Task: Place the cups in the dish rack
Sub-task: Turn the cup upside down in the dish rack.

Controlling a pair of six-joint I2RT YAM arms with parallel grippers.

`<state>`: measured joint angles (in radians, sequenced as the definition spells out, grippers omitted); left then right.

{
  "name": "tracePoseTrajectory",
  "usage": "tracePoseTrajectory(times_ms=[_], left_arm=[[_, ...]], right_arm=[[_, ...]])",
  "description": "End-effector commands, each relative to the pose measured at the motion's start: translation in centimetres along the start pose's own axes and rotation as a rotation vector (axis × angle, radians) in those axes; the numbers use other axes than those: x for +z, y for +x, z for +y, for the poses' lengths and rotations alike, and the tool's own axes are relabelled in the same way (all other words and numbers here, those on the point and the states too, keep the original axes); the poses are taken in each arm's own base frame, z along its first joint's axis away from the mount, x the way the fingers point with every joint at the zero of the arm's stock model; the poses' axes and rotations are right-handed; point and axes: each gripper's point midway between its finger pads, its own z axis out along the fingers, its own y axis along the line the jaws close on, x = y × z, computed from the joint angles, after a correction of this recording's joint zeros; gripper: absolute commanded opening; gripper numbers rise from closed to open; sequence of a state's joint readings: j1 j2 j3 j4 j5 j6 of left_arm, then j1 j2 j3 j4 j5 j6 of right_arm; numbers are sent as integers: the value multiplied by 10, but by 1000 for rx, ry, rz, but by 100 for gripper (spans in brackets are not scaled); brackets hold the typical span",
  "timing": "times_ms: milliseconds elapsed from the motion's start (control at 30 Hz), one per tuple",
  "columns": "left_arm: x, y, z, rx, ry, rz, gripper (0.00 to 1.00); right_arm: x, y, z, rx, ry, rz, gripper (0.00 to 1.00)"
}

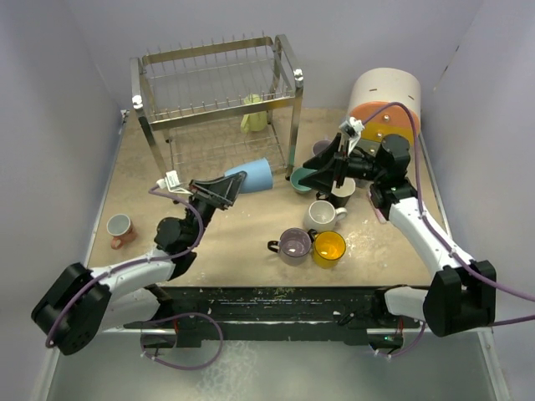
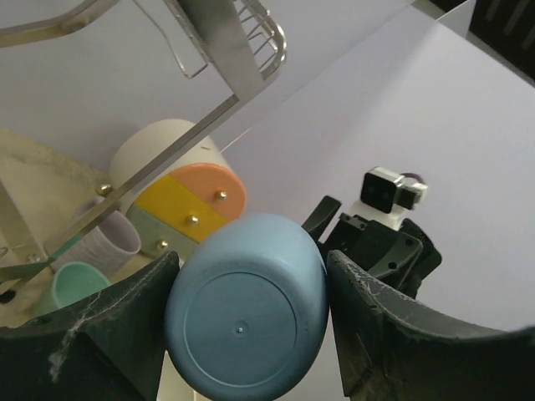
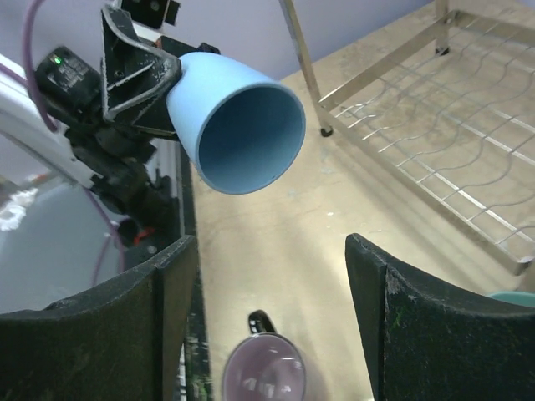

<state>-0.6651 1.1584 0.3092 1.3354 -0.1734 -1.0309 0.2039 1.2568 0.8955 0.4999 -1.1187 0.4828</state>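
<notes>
Right wrist: blue cup point(image 3: 242, 125) interior (left wrist: base).

Blue cup point(image 2: 247, 313) in my left pincer point(image 2: 251, 263): mouth turned away in left wrist view. Lilac mug point(image 3: 266, 372) cut by bottom edge of right wrist view. Teal cup point(image 3: 520, 297) mere sliver at right edge. Rack point(image 2: 221, 50) top cropped.

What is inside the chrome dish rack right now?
One pale yellow-green cup sits inside the tall chrome wire dish rack, toward its right end. Bars cross it, so which tier it rests on cannot be told.
</notes>
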Motion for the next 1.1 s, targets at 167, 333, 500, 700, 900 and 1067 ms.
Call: tracePoseTrajectory(times_ms=[167, 333, 500, 700, 900, 1067], left_arm=[[-18, 16, 53, 338, -335, 286, 0], [-5, 6, 64, 566, -403, 346, 0], [25, -2, 66, 778, -353, 338, 0], [58, -6, 73, 951, -288, 304, 0], [87, -10, 87, 1006, -269, 283, 0], [102, -10, 106, 1039, -253, 263, 0]], right_arm=[[-15, -4, -6, -290, 25, 70, 74], [-20, -3, -12, -296, 41, 69, 74], [-24, -4, -18, -311, 67, 66, 74], [-28, -6, -22, -335, 98, 71, 74], [-29, -4, -24, -334, 105, 77, 74], [-29, -4, -25, -340, 109, 78, 74]])
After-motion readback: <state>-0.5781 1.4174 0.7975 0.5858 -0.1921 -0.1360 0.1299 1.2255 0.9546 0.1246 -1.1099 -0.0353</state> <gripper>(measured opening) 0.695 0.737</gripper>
